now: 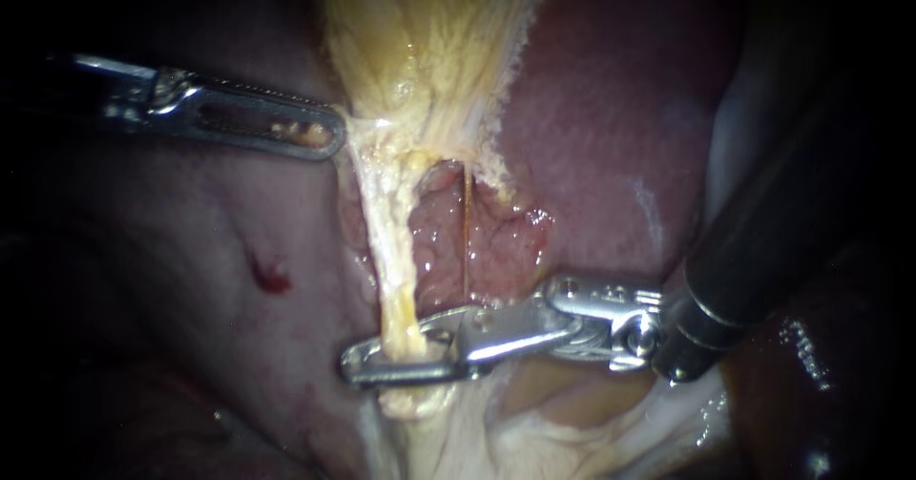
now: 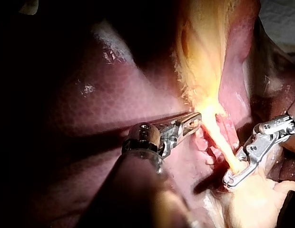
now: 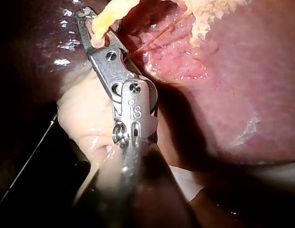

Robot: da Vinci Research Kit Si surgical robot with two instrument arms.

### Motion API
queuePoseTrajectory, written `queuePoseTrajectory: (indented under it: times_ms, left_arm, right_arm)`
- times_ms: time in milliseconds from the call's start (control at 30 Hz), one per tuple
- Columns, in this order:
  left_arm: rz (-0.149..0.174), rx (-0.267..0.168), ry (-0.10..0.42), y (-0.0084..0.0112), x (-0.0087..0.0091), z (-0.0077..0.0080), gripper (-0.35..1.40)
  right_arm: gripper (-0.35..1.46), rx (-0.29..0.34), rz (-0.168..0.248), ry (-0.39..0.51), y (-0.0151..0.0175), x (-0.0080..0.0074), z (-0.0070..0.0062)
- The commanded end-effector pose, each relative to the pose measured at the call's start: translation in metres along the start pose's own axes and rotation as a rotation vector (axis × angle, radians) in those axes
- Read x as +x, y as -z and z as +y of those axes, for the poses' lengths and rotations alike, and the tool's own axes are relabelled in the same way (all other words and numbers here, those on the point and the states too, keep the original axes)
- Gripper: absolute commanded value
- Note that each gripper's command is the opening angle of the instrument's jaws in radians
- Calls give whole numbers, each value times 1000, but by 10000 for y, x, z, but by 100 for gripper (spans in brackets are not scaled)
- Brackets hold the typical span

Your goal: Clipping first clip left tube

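Grips the gallbladder (image 1: 420, 41) edge with left instrument (image 1: 329, 136) jaws; clamps right instrument (image 1: 363, 361) jaws on the left tube (image 1: 393, 260), low on its span beside the liver (image 1: 611, 108); likely soft, slick, easily torn; best taken squarely across, gently.

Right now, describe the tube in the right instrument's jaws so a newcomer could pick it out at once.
Start at the yellow gallbladder on the dark red liver. From its narrow end a pale yellow tube runs down into the right instrument's jaws. It is a thick band, unlike the hair-thin reddish strand beside it.
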Motion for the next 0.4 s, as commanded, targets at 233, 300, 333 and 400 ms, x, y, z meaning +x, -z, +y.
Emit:
queuePoseTrajectory:
  times_ms: [233,300,333,400]
  left_arm:
    - [0,0,0,0,0,0,-35]
    - [0,0,0,0,0,0,-35]
    - [0,-1,0,0,0,0,-35]
    - [0,-1,0,0,0,0,-35]
  right_arm:
    - [-35,1,-1,0,1,0,1]
    - [-35,1,-1,0,1,-1,1]
    - [-35,1,-1,0,1,-1,2]
    - [-35,1,2,-5,2,-1,2]
